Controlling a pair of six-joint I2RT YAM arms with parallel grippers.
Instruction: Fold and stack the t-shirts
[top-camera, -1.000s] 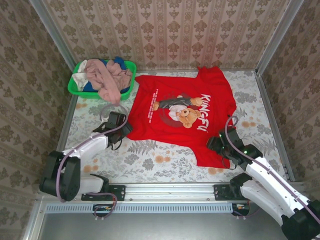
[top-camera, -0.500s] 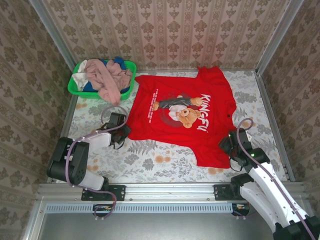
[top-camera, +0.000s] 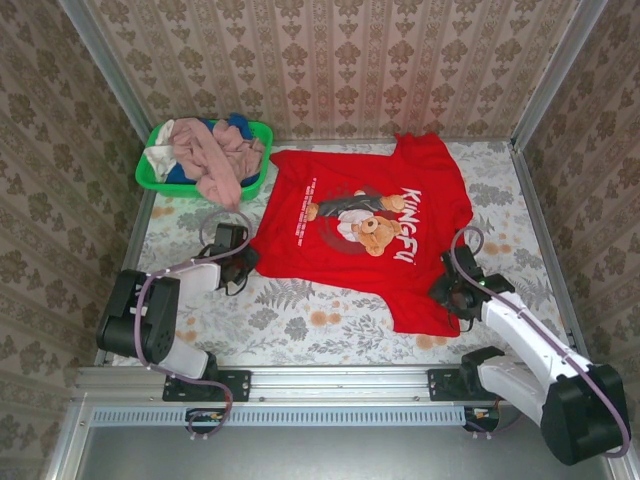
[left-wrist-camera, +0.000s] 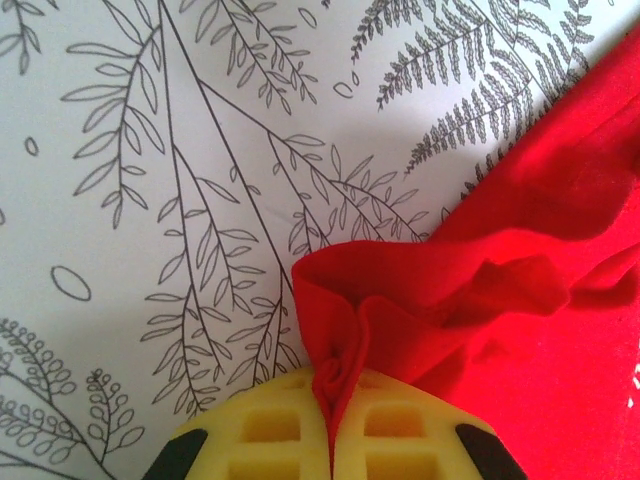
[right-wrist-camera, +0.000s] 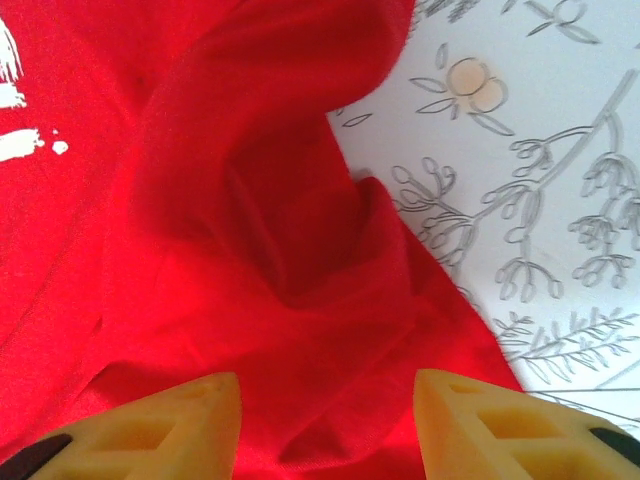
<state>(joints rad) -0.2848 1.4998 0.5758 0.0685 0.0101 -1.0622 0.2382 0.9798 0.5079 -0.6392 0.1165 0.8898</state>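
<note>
I've got the left gripper (left-wrist-camera: 335, 398) pinched tight on a bunched corner of the bright red teddy-bear cotton t-shirt (top-camera: 370, 225), which lies flat on the floral-print table (top-camera: 300, 320). The right gripper (right-wrist-camera: 322, 388) is partly open over its opposite hem (touching cloth, I think).

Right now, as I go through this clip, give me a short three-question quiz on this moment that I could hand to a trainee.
1. True or false: the left tool is shut on a bunched edge of the red t-shirt.
2. Fill in: the right tool hangs over red cloth with its jaws ____.
3. Where does the pink garment lie? A) piled in the green basket; B) spread flat on the red t-shirt; C) clamped in the right tool.
Key: 1 true; 2 open; 3 A.
</note>
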